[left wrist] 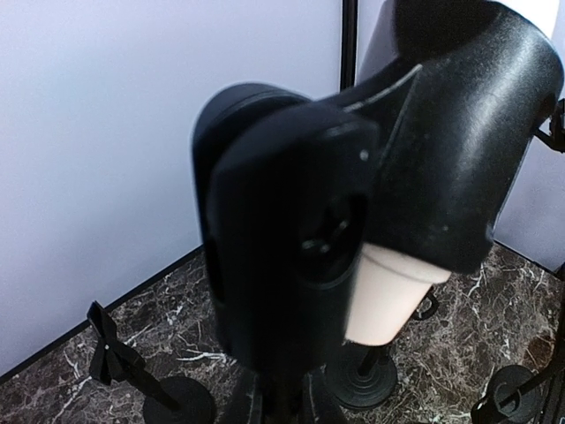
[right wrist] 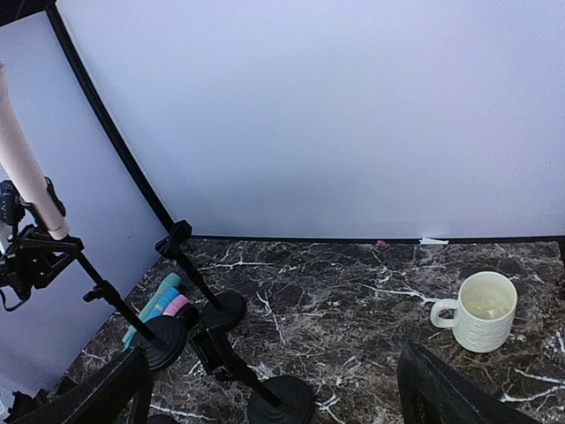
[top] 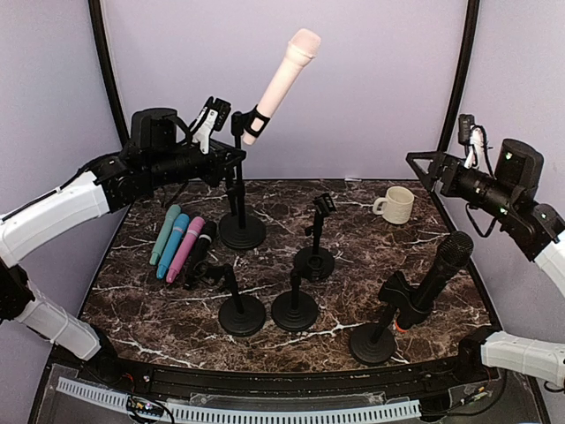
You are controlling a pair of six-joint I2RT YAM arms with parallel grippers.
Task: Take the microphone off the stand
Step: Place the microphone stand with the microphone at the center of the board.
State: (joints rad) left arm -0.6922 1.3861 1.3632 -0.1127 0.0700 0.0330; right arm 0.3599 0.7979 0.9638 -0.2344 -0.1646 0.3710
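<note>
A pale pink microphone (top: pixel 282 81) leans up and to the right in the black clip (top: pixel 253 121) of a tall stand (top: pixel 240 225) at the back left. My left gripper (top: pixel 231 159) is shut on the stand's post just under the clip. In the left wrist view the clip (left wrist: pixel 441 132) fills the frame, the microphone's (left wrist: pixel 388 296) bottom end pokes out below it, and my left gripper (left wrist: pixel 284 406) pinches the post. My right gripper (top: pixel 422 166) hangs open in the air at the right, holding nothing; its fingers (right wrist: pixel 97 397) frame the right wrist view.
A black microphone (top: pixel 443 265) sits in a stand at the front right. Three low stands without microphones (top: pixel 294 305) are mid-table. Several loose microphones (top: pixel 179 243) lie at the left. A cream mug (top: pixel 395 204) stands at the back right.
</note>
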